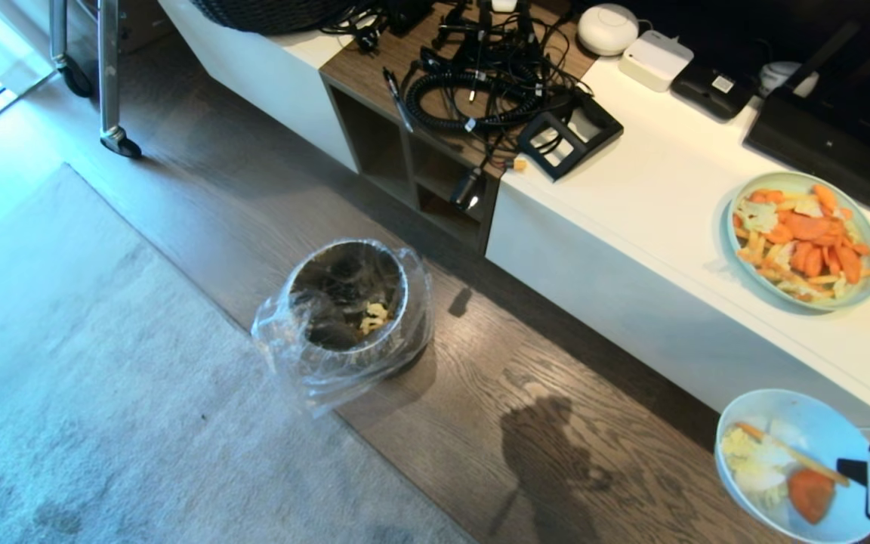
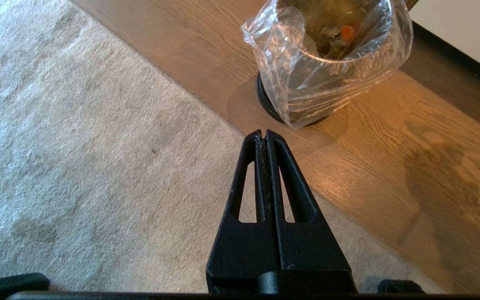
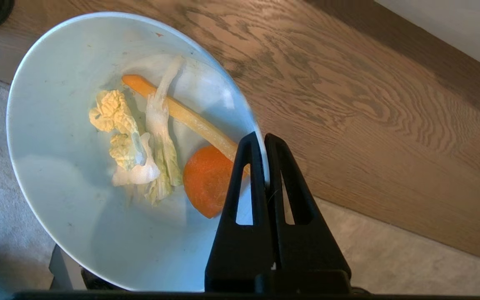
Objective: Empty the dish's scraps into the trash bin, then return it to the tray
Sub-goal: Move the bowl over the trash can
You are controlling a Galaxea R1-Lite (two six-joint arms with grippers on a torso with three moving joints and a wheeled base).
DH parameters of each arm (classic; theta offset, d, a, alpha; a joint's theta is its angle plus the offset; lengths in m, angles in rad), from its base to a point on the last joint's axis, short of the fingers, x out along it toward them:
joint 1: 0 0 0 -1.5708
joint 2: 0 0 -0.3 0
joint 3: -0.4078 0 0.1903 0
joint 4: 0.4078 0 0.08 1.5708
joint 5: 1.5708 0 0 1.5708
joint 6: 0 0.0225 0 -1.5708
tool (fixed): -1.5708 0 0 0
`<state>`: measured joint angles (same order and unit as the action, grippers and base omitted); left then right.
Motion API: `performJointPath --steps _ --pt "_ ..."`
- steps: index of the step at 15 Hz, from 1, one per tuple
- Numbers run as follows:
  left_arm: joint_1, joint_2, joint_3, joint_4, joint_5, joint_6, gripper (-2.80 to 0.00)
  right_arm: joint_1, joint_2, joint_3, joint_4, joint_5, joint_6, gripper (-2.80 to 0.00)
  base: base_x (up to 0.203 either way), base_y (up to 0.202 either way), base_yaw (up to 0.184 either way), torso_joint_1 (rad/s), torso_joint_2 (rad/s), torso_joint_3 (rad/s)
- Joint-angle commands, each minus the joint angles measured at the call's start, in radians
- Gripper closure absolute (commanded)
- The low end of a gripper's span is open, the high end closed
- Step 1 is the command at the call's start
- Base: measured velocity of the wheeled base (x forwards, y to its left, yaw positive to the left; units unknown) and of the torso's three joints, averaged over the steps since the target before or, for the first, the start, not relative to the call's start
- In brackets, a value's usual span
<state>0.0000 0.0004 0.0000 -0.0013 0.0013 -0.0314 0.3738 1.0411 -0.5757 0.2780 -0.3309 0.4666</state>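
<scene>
The glossy white dish (image 3: 77, 216), holding leafy pale scraps (image 3: 140, 146), is pinched by its rim in the right gripper (image 3: 263, 139) above wood-grain floor. The bag-lined steel trash bin (image 2: 327, 62) is seen just beyond the clamped-together, empty left gripper (image 2: 263, 135).

Black plastic claw (image 3: 263, 139), slotted tapered fingers; white "VLA-11" label on wrist.

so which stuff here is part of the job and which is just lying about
Job:
- round white dish, rim pinched by right gripper
- pale yellow and orange scraps in it
- steel trash bin, clear bag liner

Lying about:
- pale-green plate of orange food
- tangled black cables
- grey rug
</scene>
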Motion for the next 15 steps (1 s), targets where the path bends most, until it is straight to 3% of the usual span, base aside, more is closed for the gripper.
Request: performJointPath --steps 1,8,11,15 --pt "0.0 0.0 0.0 0.0 0.0 -0.001 0.0 0.002 -0.001 0.005 -0.031 -0.002 -0.02 0.0 0.0 0.0 0.0 0.0 0.0 0.0" --pt "0.0 0.0 0.0 0.0 0.0 -0.001 0.0 0.002 -0.003 0.066 -0.259 0.0 -0.134 0.0 0.0 0.0 0.0 0.0 0.0 0.0" --pt "0.0 0.0 0.0 0.0 0.0 -0.001 0.0 0.004 -0.01 0.094 -0.287 0.0 -0.176 0.0 0.0 0.0 0.0 0.0 0.0 0.0" --pt "0.0 0.0 0.0 0.0 0.0 -0.001 0.0 0.002 -0.003 0.093 -0.293 0.001 -0.175 0.0 0.0 0.0 0.0 0.0 0.0 0.0"
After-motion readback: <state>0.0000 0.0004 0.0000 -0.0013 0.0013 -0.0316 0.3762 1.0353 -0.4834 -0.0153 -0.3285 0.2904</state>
